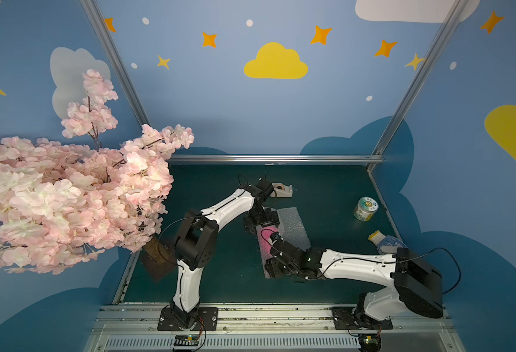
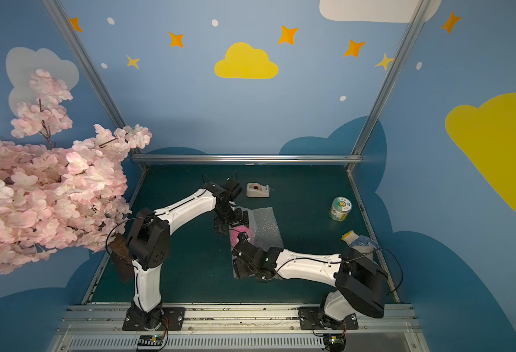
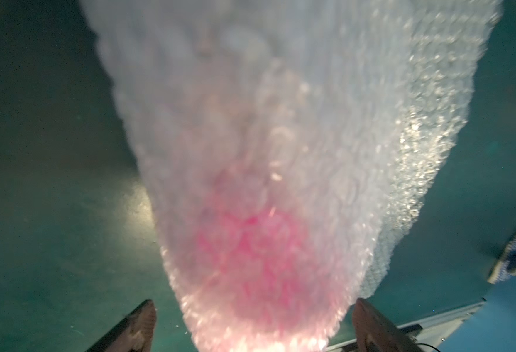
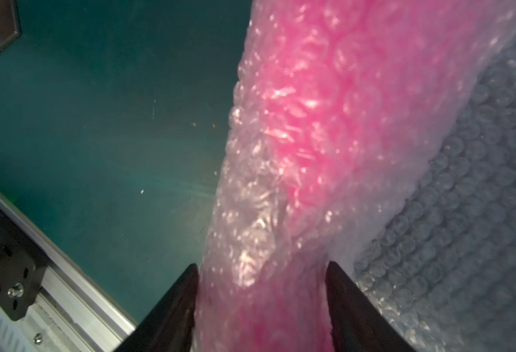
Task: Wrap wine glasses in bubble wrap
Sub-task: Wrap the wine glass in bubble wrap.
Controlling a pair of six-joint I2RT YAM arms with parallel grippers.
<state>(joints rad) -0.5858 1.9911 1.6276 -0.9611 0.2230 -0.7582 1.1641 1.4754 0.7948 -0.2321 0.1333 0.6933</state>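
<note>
In both top views the bubble wrap [image 1: 294, 225] [image 2: 265, 225] lies mid-table on the dark green mat [image 1: 220, 274]. 1 edge is rolled into a tube and the rest lies flat. The goblet [image 1: 265, 246] glows hot pink through that tube, whose long axis runs from the far side toward the front rail. Only these views show the tape dispenser [image 1: 282, 190] and the tin [image 1: 365, 208].

The left wrist view looks along the tube: blurred, frosty film, pinkest at the near end. The left gripper [image 3: 258, 327] stands wide there with a gap on each side, holding nothing.

The right wrist view shows crisp round bubbles on the flat sheet. The right gripper [image 4: 261, 304] has both black fingers against the tube, clasping it. I cannot tell which end is the foot.
</note>
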